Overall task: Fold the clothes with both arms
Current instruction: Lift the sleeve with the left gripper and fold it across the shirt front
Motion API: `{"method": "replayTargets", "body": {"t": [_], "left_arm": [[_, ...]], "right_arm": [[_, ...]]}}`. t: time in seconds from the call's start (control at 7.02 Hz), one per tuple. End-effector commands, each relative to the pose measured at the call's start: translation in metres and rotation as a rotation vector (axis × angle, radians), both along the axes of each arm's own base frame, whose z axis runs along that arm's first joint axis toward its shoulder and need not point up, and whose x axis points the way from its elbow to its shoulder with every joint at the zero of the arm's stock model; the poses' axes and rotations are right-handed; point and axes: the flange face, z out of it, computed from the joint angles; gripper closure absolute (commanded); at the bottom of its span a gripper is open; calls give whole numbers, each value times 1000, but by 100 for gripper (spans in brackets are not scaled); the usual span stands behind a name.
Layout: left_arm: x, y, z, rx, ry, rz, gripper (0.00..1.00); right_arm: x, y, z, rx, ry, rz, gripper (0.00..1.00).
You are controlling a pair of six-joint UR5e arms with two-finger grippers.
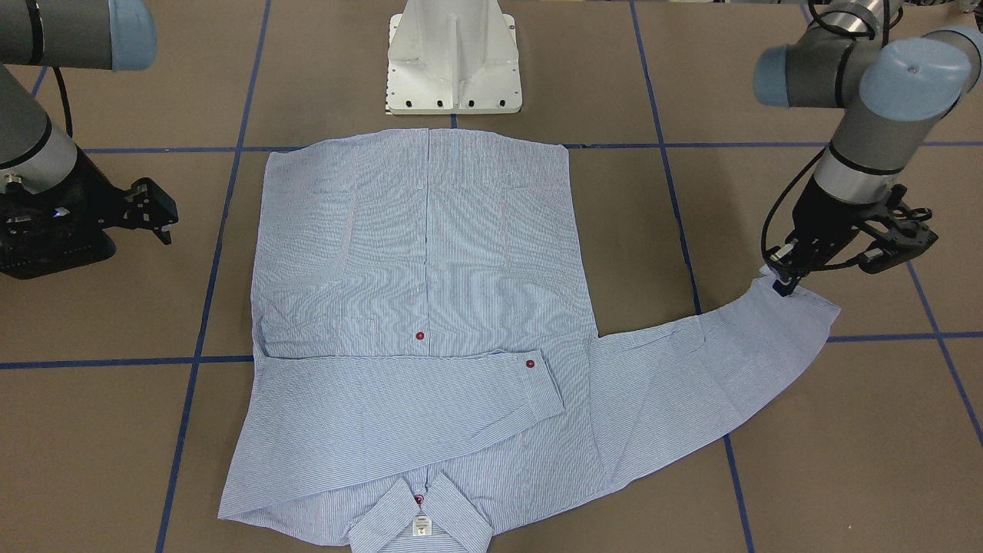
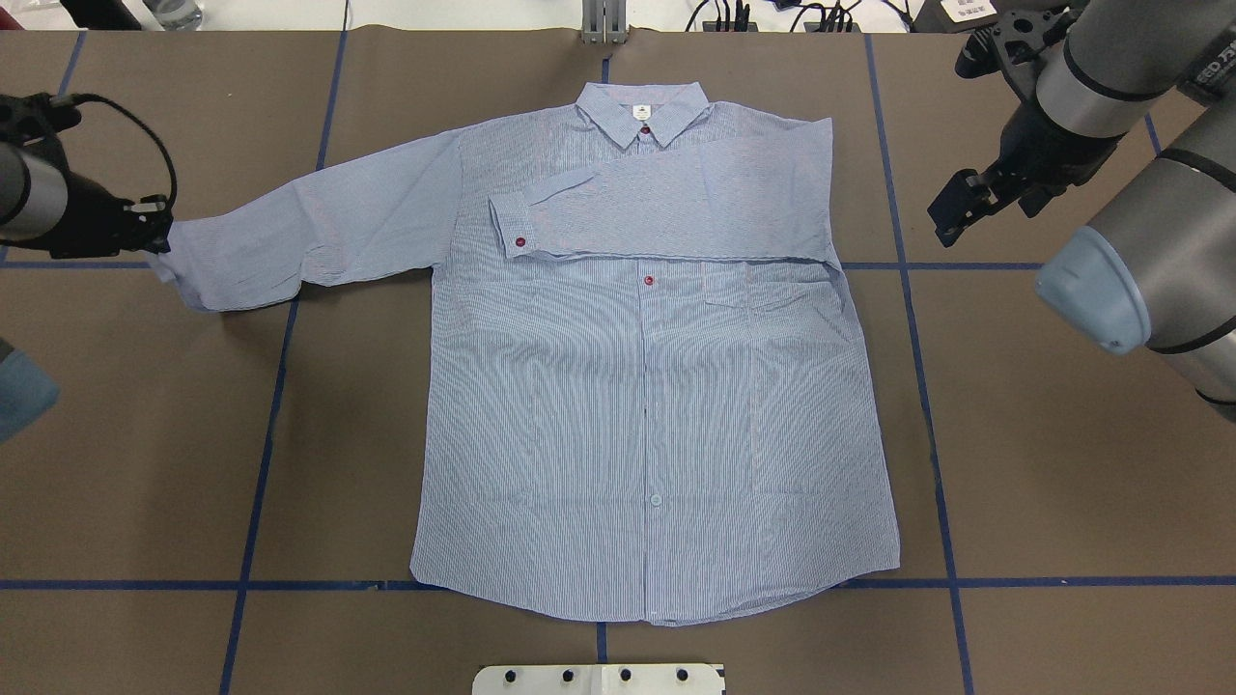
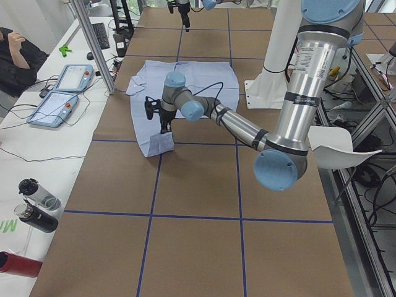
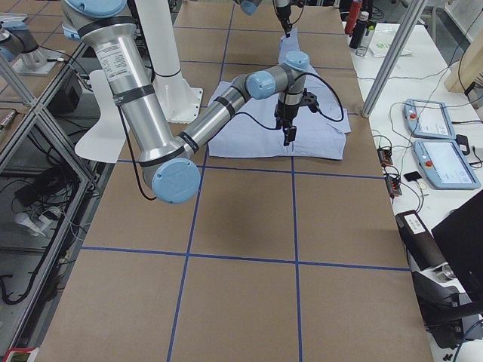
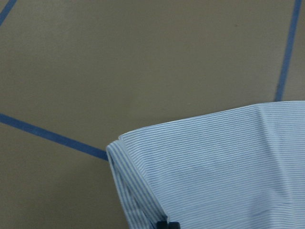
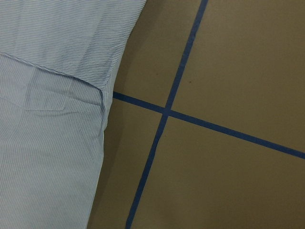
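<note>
Shirt [image 2: 657,405] flat on table [image 2: 1014,463], one sleeve folded across chest. Left gripper [image 1: 783,283] pinching the outstretched sleeve's cuff [image 1: 806,309]. Right gripper [image 1: 160,217] spread, holding nothing, beside shirt.

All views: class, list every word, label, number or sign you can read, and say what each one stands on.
"EED", partly cut off and uncertain: white lettering on the right arm.
Neck label of the shirt: print too small to read.
Printed band on the left arm: too small to read.
Nothing else is legible.
</note>
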Motion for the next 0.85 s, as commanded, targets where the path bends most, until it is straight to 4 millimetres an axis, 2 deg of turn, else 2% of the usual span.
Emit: {"method": "replayTargets", "body": {"t": [0.0,0.14,0.28,0.43,0.57,0.71], "left_arm": [[33,-6,-109,-67,141,6,100],[46,-3,-164,-93,238,1,100],[71,2,-222,-130,326,15,100],[103,-7,-276,-169,374,2,100],[130,-21,-310,-205,405,-15,100],[145,-32,-319,-214,456,-32,100]], "right_arm": [[15,5,26,-17,17,8,0],[29,9,49,-2,9,18,0],[38,14,70,14,1,27,0],[45,17,83,17,0,36,0],[46,16,87,10,3,40,0],[46,17,91,6,8,35,0]]}}
